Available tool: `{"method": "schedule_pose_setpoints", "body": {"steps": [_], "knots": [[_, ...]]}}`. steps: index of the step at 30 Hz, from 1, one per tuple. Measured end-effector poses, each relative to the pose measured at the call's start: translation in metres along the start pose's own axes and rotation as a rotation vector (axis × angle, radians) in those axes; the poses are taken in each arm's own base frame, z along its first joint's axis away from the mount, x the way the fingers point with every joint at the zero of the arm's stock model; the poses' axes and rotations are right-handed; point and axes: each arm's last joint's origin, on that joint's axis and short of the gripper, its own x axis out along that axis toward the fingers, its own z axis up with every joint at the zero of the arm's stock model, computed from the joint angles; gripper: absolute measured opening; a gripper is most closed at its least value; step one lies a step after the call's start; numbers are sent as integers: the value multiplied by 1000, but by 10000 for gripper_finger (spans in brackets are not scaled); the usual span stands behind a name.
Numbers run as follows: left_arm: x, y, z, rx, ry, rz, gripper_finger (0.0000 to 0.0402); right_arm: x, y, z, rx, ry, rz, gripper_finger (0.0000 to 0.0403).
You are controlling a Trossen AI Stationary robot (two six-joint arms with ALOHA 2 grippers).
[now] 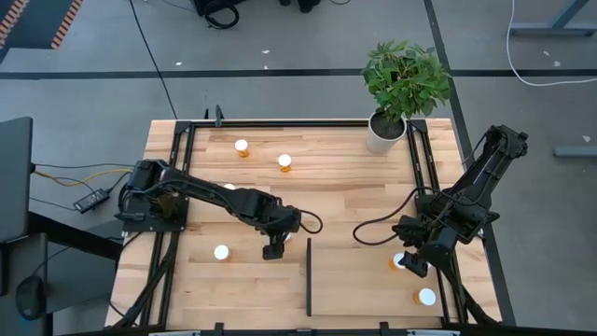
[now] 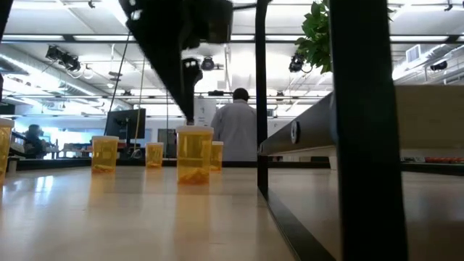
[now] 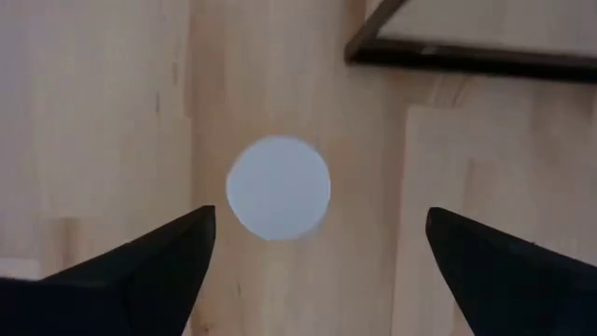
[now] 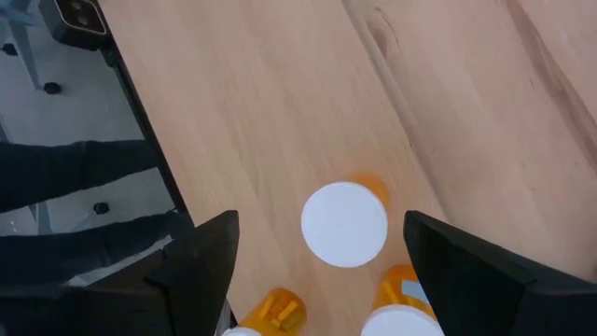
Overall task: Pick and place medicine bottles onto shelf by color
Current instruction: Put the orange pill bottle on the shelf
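Bottle [image 1: 286, 236] upright on table, just left of black strip [image 1: 309, 277], mostly hidden under left gripper [image 1: 273, 245] in high view. Left wrist view: white cap [image 3: 278, 187] dead ahead between spread, empty fingers [image 3: 149, 266], axis vertical. Right wrist view: right gripper [image 4: 322, 245] agape over another bottle [image 4: 344, 222], not gripping.

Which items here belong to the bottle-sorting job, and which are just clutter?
Job: medicine bottles, e.g.; shelf beside its black strip; left gripper and right gripper, both open above bottles.
Clutter: potted plant.
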Motion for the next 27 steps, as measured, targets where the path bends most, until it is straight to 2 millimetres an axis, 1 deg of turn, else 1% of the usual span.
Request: {"method": "schedule_pose_setpoints", "body": {"steps": [4, 9, 11, 20, 24, 27], "knots": [[12, 4, -4, -15, -22, 14, 384, 0, 0, 0, 12, -9, -2, 311], [13, 3, 4, -28, -132, 40, 382, 0, 0, 0, 32, -10, -2, 311], [16, 3, 6, -15, -146, 37, 382, 0, 0, 0, 34, -10, -1, 311], [35, 6, -2, -5, -27, 50, 382, 0, 0, 0, 45, -7, 0, 311], [38, 6, -2, -2, -16, 45, 374, 0, 0, 0, 47, -7, 0, 311], [38, 5, 1, -1, -44, 39, 361, 0, 0, 0, 47, -7, -2, 311]]}}
